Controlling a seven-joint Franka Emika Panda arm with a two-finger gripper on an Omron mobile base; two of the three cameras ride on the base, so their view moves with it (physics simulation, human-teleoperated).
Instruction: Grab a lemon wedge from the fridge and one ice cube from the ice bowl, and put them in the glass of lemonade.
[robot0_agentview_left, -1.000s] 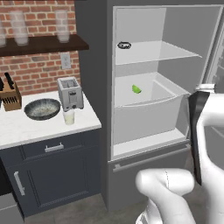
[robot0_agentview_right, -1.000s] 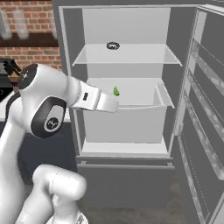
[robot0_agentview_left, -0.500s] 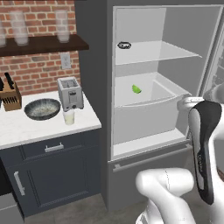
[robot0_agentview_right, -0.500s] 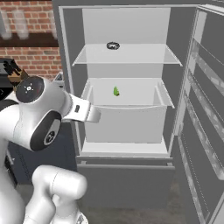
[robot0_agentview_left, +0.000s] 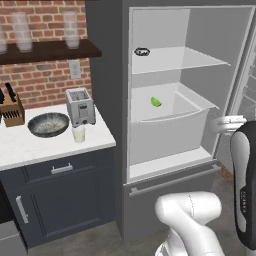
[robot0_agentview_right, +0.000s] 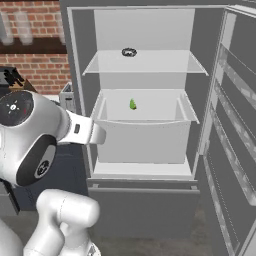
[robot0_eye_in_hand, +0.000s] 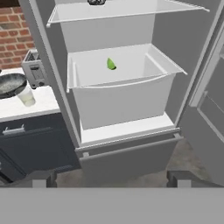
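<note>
The fridge (robot0_agentview_left: 200, 30) stands with its door swung wide to the right. A tiny yellow-green lemon wedge (robot0_agentview_left: 156, 102) (robot0_agentview_right: 133, 104) (robot0_eye_in_hand: 111, 64) lies on top of the white drawer (robot0_agentview_left: 170, 135) under the upper shelf. On the white counter to the left of the fridge, the ice bowl (robot0_agentview_left: 48, 124) (robot0_eye_in_hand: 11, 84) sits beside the glass of lemonade (robot0_agentview_left: 78, 133) (robot0_eye_in_hand: 27, 96). My gripper (robot0_eye_in_hand: 111, 179) hangs well back from the fridge, facing the drawer, open with nothing between its fingertips (robot0_eye_in_hand: 41, 178).
A small dark ring (robot0_agentview_left: 142, 51) lies on the upper fridge shelf. A toaster (robot0_agentview_left: 80, 106) and a knife block (robot0_agentview_left: 11, 110) stand behind the bowl. The open fridge door (robot0_agentview_right: 235, 125) bounds the right side. Dark cabinets (robot0_agentview_left: 60, 200) sit under the counter.
The arm has drawn back from the fridge, its forearm sliding right in the left base view and left in the right base view. The lemon wedge, bowl and glass have stayed put.
</note>
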